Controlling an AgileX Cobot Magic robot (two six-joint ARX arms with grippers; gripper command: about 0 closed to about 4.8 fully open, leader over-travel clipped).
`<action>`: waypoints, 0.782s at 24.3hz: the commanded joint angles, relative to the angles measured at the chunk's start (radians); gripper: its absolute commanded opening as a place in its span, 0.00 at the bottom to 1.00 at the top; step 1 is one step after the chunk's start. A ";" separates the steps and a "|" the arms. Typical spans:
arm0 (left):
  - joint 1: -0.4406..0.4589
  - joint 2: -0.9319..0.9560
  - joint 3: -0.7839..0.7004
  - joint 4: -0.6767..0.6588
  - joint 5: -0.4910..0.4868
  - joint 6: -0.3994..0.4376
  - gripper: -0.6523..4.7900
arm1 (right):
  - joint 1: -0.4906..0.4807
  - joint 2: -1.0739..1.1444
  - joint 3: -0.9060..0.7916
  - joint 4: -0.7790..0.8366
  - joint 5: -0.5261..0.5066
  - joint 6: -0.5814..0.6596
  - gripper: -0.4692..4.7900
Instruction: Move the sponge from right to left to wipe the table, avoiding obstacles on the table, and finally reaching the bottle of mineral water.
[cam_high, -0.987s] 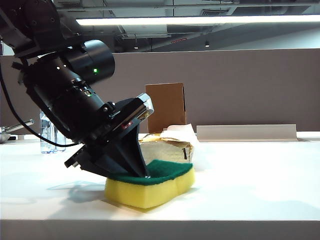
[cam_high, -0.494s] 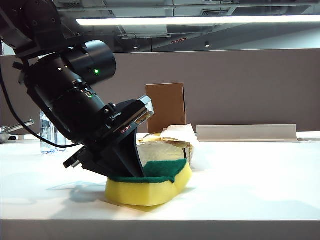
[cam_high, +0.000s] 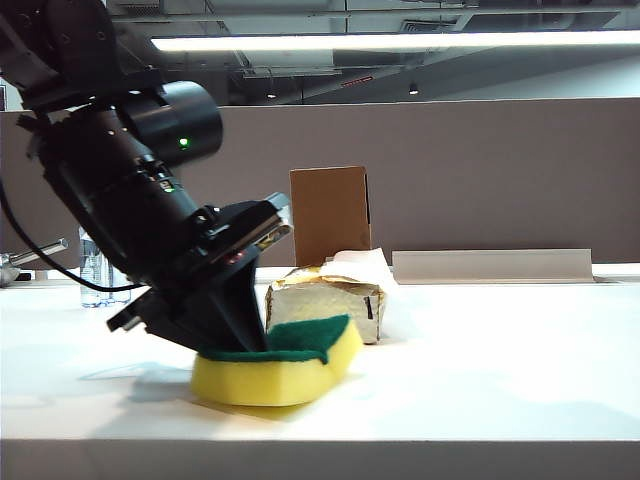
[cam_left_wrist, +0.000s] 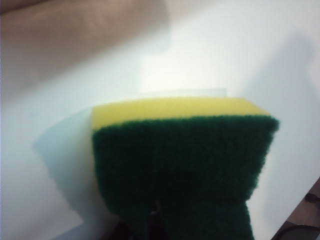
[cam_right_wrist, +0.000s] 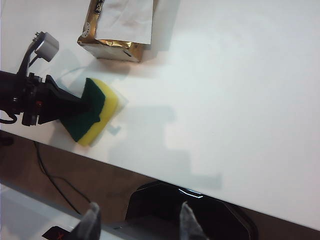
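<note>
The yellow sponge (cam_high: 285, 372) with its green top lies near the front of the white table (cam_high: 500, 350), squeezed and tipped up at its right end. My left gripper (cam_high: 238, 338) reaches down from the left and is shut on the sponge's left end. In the left wrist view the green pad (cam_left_wrist: 180, 165) fills the space in front of the left gripper (cam_left_wrist: 155, 222). The tissue pack (cam_high: 325, 298) sits just behind the sponge, and the cardboard box (cam_high: 330, 215) stands behind that. The bottle of mineral water (cam_high: 95, 270) stands far left, partly behind the arm. My right gripper (cam_right_wrist: 139, 214) hangs open off the table's front edge.
A low grey ledge (cam_high: 490, 265) runs along the back right under the grey partition. In the right wrist view the sponge (cam_right_wrist: 95, 115) lies close to the table's front edge, with the tissue pack (cam_right_wrist: 117, 30) beyond it and a black housing (cam_right_wrist: 200, 215) beneath my right gripper.
My left gripper has closed tighter on the sponge and dragged it leftward, away from the tissue pack. The sponge's right end has lifted. The right arm has kept still.
</note>
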 joint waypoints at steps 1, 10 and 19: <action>0.033 0.010 -0.023 -0.127 -0.142 0.024 0.11 | 0.001 -0.003 0.004 0.010 -0.001 0.002 0.48; 0.116 -0.038 -0.116 -0.128 -0.158 0.046 0.11 | 0.001 -0.003 0.004 0.023 -0.001 0.002 0.48; 0.254 -0.132 -0.178 -0.153 -0.183 0.097 0.11 | 0.001 -0.001 0.004 0.029 0.000 0.002 0.48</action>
